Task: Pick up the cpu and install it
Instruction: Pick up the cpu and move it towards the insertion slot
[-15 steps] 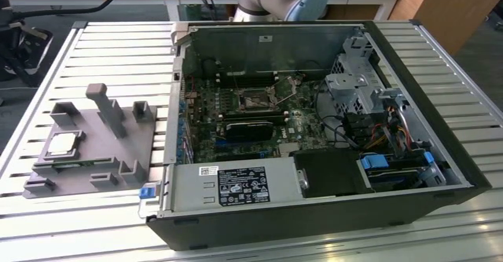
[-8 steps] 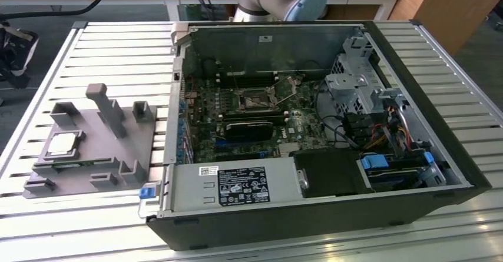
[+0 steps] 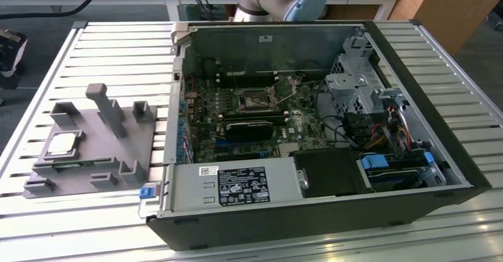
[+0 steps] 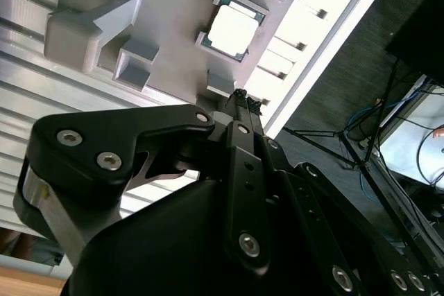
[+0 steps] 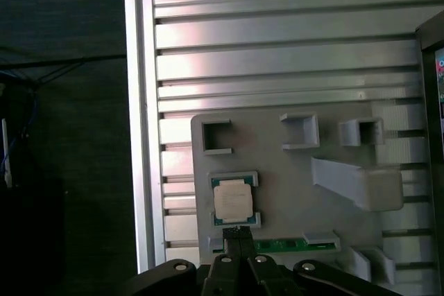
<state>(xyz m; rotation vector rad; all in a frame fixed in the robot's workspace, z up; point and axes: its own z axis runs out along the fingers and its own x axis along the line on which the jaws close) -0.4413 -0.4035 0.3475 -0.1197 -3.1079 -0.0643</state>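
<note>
Cpu point(image 5: 232, 200) lies flat in a pocket of the grey holder point(image 5: 291, 178) on the table point(image 5: 277, 32). The end effector point(image 5: 238, 232) hovers near one cpu edge, its fingers closed together and empty. The chip lies just ahead of the tips.

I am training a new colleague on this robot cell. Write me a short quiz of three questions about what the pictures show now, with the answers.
1. Where does the small silver-grey square cpu lie?
A: in the motherboard socket.
B: in a recess of the grey plastic fixture plate.
C: on top of the power supply.
2. True or false: the black gripper holds nothing.
3. Fill in: in the exterior view, the fixture plate lies on the view's ___ of the open black computer case.
Key: 1 B; 2 true; 3 left.
</note>
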